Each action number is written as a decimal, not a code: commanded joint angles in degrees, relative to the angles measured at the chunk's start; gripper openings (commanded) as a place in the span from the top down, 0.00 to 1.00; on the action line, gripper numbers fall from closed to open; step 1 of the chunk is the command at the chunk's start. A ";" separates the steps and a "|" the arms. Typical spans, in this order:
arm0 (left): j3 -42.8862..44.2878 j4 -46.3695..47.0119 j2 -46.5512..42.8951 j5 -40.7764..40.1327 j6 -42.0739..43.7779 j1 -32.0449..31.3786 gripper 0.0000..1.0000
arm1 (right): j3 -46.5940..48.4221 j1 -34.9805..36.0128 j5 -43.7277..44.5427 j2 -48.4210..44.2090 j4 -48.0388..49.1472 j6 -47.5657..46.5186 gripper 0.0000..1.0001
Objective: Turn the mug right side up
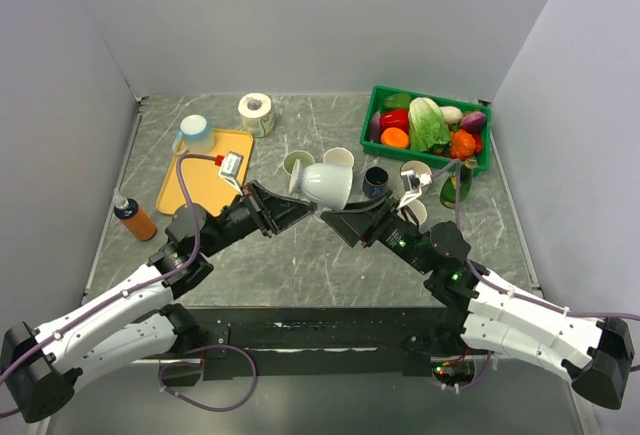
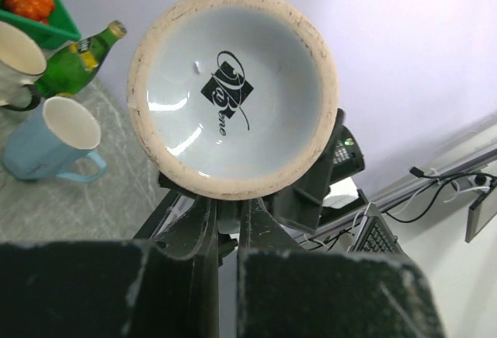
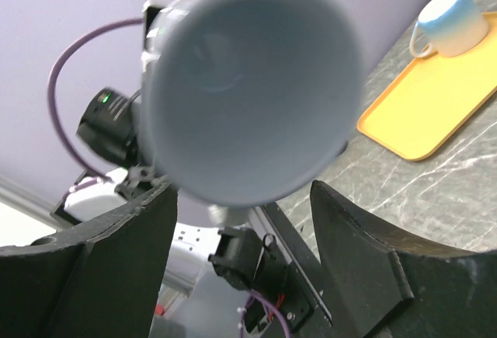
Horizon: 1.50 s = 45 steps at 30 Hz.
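**A:** Where is the mug?

**B:** The white mug (image 1: 325,183) is off the bench (image 1: 300,275), on its side in the air near the middle, between my two claws. Its base faces my left wrist and its mouth faces my right.

**A:** What holds it?

**B:** My left claw (image 1: 303,207), pinched narrow just under the base. I judge it has the handle, but the mug's body hides that.

**A:** And the other one?

**B:** My right claw (image 1: 337,221) stands wide, one finger on each side of the rim, and I can't see either one pressing. I think it is there to take over, because the left grip alone looks too awkward to roll the mouth fully upward.

**A:** Why do this in the air?

**B:** Other cups (image 1: 340,158) stand just beyond it, and a green bottle (image 1: 455,187) is off to the right. Raised like this, the mug has room to swing without knocking them.

**A:** How far along is it?

**B:** About half, I'd say: the mouth points sideways, not up. Next my right claw needs a firm hold on the wall, then I can tip the mug upright and set it on bare bench nearer me. The glaze looks slick, so a shallow pinch at the rim might slip.
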 commanded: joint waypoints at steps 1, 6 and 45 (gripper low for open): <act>1.23 11.57 -0.78 -3.46 0.21 -2.55 0.99 | 2.69 0.40 2.70 1.33 3.83 1.38 0.26; 0.61 14.56 1.07 -3.99 -0.32 -4.92 0.99 | 2.61 0.32 4.20 1.16 4.27 2.79 0.32; 3.42 -7.91 4.59 -18.39 10.66 -7.92 0.04 | 4.10 0.40 19.74 -8.42 -20.77 0.07 1.00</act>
